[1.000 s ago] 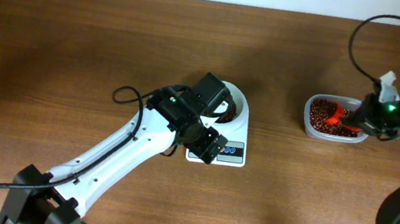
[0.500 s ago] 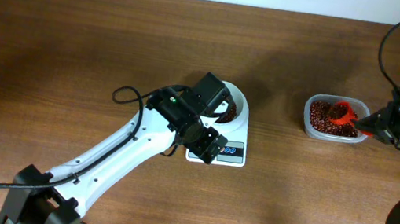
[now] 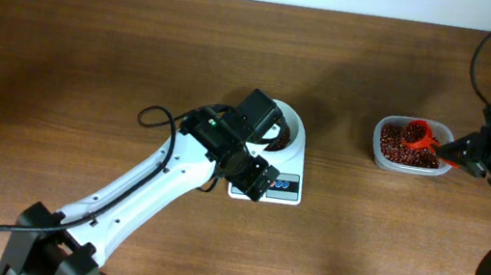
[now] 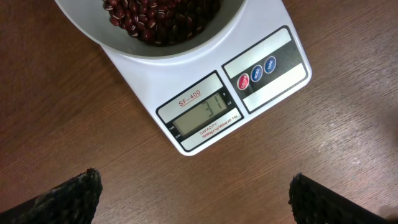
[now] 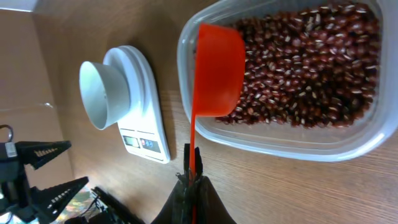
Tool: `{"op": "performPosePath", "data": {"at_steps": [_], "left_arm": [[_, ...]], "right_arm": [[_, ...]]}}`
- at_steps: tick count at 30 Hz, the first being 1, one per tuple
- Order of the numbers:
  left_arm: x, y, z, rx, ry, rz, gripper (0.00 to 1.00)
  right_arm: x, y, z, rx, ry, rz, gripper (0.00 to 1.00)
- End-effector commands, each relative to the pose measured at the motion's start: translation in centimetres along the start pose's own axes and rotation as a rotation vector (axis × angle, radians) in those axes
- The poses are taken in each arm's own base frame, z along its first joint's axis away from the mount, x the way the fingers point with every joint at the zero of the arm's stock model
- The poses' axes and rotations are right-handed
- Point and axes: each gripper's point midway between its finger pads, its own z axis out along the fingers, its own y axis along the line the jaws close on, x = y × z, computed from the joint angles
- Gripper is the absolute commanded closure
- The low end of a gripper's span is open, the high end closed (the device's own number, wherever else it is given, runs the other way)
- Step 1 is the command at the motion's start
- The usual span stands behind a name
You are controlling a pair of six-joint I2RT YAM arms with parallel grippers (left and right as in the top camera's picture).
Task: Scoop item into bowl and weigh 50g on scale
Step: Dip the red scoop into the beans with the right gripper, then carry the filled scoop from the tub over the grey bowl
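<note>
right hand (image 5: 193,182) pinching scoop (image 5: 217,68) handle, left hand (image 4: 199,199) wide apart above scale (image 4: 199,68)

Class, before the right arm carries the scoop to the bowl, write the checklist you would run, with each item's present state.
1. Right gripper shut on scoop handle: ok.
2. Scoop loaded with beans from the tub: cannot tell.
3. Bowl seated on scale: ok.
4. Left gripper open, holding nothing: ok.
5. Bowl mouth free of left arm: cannot tell; overhead, the arm overlaps it.
6. Display readable: cannot tell, digits faint.
</note>
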Motion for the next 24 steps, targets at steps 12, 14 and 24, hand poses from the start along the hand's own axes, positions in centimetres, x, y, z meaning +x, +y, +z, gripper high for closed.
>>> {"op": "performPosePath", "data": {"at_steps": [12,14,24], "left_arm": [[0.2,0.1,0.4,-0.007,0.011,0.009,0.01],[0.2,0.1,0.4,-0.007,0.011,0.009,0.01],[0.2,0.1,0.4,-0.007,0.011,0.009,0.01]], "right_arm": [[-0.2,4.5,0.6,-0.198,-0.027,-0.082,0.96],[0.1,5.6,1.6,-0.205,0.006,-0.111,0.96],[3.7,14.4,7.9,-0.329,0.201,-0.288,0.96]]}}
